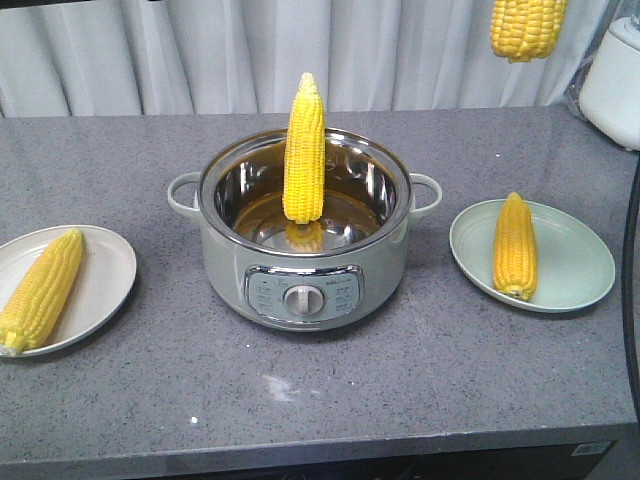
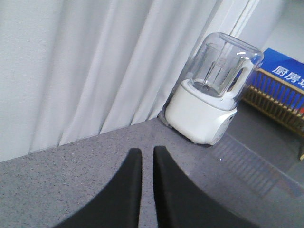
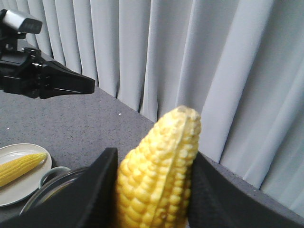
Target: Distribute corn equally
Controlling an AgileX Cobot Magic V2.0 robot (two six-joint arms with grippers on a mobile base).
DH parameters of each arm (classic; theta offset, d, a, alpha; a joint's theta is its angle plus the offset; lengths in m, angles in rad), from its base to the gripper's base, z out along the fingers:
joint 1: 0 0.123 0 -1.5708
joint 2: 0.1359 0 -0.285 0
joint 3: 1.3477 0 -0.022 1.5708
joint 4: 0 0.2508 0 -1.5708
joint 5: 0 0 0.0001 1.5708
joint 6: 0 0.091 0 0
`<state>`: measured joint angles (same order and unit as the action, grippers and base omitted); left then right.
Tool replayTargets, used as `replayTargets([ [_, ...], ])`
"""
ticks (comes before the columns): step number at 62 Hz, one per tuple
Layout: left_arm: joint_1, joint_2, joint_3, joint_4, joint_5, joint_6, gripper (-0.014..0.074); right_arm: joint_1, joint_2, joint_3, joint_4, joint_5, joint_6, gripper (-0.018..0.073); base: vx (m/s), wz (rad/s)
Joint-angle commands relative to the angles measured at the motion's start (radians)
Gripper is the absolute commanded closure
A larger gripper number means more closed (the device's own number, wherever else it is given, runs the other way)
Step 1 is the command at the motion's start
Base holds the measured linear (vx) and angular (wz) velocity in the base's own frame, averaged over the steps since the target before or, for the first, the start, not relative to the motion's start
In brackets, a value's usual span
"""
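A grey counter (image 1: pixel 330 400) is spanning the front view, with a pale curtain (image 1: pixel 200 50) hanging behind it. A steel electric pot (image 1: pixel 225 270) is sitting at its middle, lid off, and an upright cob (image 1: pixel 304 150) is standing inside, pale tip up, rising well above the rim. Left of the pot, the left plate (image 1: pixel 105 265) is carrying a slanting cob (image 1: pixel 42 290). On the other side, the right plate (image 1: pixel 570 265) is bearing a lengthwise cob (image 1: pixel 515 247). A white blender (image 2: pixel 209 95) is standing by the curtain.

The lifted cob (image 3: pixel 156 175) is hanging high over the counter's right rear. The right gripper (image 3: pixel 154 159) is pinching it from both sides, tip upward. The left gripper (image 2: pixel 147 151) is hovering above the counter, its fingers (image 2: pixel 128 190) nearly pressed together, with only a thin slit between them.
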<state>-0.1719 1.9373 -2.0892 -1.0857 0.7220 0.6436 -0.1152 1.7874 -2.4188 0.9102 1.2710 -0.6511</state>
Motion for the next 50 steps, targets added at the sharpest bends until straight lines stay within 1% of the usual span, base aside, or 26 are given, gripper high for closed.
replayTargets([
  [1,-0.023,0.036,-0.134,0.071,0.028,-0.062,0.0539,-0.006,-0.041,-0.021,0.021,-0.016,-0.002,0.0564,0.0,0.0],
  [4,-0.035,0.066,-0.168,0.112,0.052,-0.078,0.0536,-0.006,-0.041,-0.021,0.019,-0.014,-0.002,0.0564,0.0,0.0],
  [9,-0.051,0.098,-0.182,0.147,0.067,-0.078,0.0516,-0.006,-0.041,-0.021,0.016,-0.014,-0.002,0.0564,0.0,0.0],
  [12,-0.06,0.108,-0.182,0.166,0.068,-0.077,0.0486,-0.006,-0.041,-0.021,0.013,-0.014,-0.002,0.0564,0.0,0.0],
  [14,-0.064,0.112,-0.182,0.166,0.067,-0.077,0.0458,-0.006,-0.041,-0.021,0.01,-0.011,0.001,0.0564,0.0,0.0],
  [21,-0.064,0.119,-0.182,0.166,0.062,-0.077,0.0314,-0.006,-0.041,-0.021,0.002,-0.01,0.009,0.0564,0.0,0.0],
  [26,-0.064,0.119,-0.182,0.166,0.046,-0.077,0.0177,-0.006,-0.041,-0.021,0.0,-0.01,0.01,0.0564,0.0,0.0],
  [30,-0.064,0.119,-0.182,0.163,0.042,-0.078,0.0084,-0.006,-0.041,-0.021,0.0,-0.009,0.01,0.0564,0.0,0.0],
  [34,-0.064,0.125,-0.182,0.163,0.045,-0.078,0.0017,-0.006,-0.041,-0.021,0.0,-0.007,0.01,0.0564,0.0,0.0],
  [37,-0.064,0.13,-0.182,0.157,0.049,-0.083,-0.001,-0.006,-0.041,-0.021,0.0,-0.006,0.01,0.0564,0.0,0.0],
  [39,-0.067,0.136,-0.182,0.157,0.053,-0.102,-0.0018,-0.006,-0.041,-0.021,0.0,-0.005,0.01,0.0564,0.0,0.0],
  [44,-0.073,0.156,-0.182,0.157,0.051,-0.127,-0.0013,-0.006,-0.041,-0.021,0.0,-0.005,0.01,0.0564,0.0,0.0],
  [50,-0.084,0.181,-0.182,0.154,0.049,-0.129,-0.0007,-0.006,-0.041,-0.021,0.0,-0.001,0.01,0.0564,0.0,0.0],
])
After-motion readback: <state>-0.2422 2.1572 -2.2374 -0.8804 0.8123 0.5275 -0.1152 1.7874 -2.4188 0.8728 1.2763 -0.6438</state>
